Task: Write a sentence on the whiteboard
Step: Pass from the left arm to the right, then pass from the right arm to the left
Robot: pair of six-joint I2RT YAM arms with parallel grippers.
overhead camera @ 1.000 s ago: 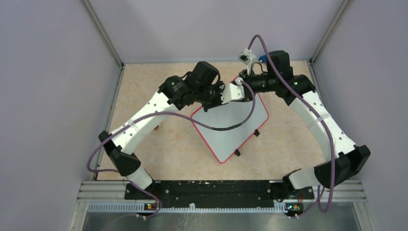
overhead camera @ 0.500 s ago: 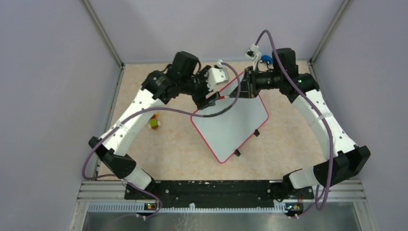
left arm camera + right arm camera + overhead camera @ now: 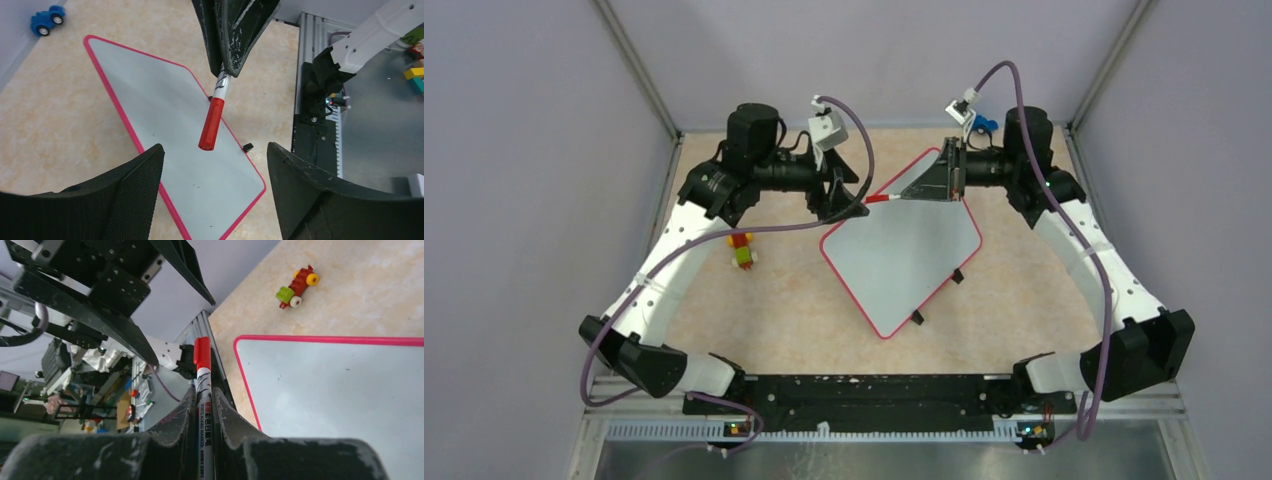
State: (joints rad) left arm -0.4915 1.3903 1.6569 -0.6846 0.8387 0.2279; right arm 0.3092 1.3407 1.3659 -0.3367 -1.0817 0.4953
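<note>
Red cap's still on the slim white whiteboard marker [image 3: 213, 112], so as far as I can tell none of the writing is done yet. Left to right: the left gripper [image 3: 854, 200] has its black fingers spread wide with nothing in them, lined up with the capped end of the marker, which sits right at the gap without being gripped. The right gripper [image 3: 911, 192] is clamped on the marker's white barrel, holding it out sideways above the far corner of the glossy white whiteboard with the thin red-pink frame [image 3: 904, 265]. That board lies flat, turned like a diamond, around the middle of the table and a bit toward the far right. Its surface is bare, no sentence on it at all. So what's left: pull the cap, then write the whole thing. Other stuff: a little red, green and yellow brick toy car [image 3: 743, 250] toward the table's left edge and a small blue toy car [image 3: 984, 124] in the far right corner, both apart from the board. My guess is only the cap is in the way.
</note>
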